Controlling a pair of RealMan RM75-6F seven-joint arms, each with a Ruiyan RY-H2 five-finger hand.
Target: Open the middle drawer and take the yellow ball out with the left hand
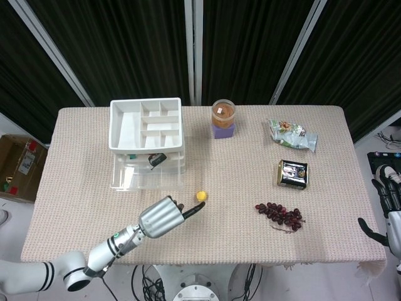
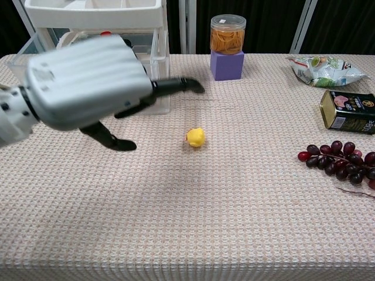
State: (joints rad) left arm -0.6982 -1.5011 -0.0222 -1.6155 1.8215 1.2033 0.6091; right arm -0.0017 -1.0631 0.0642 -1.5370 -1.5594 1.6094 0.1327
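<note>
Yellow ball lies free on the woven tablecloth, right of the empty left hand, fingers apart; grapes far right, open drawer behind.

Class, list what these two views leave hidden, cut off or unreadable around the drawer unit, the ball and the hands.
- Open drawer contents: the left hand covers most of it in the chest view; too small in the head view.
- Right hand: cut off by the head view's edge, absent from the chest view.
- Yellow ball underside: hidden against the table.
- Black tin label: too small to read.
</note>
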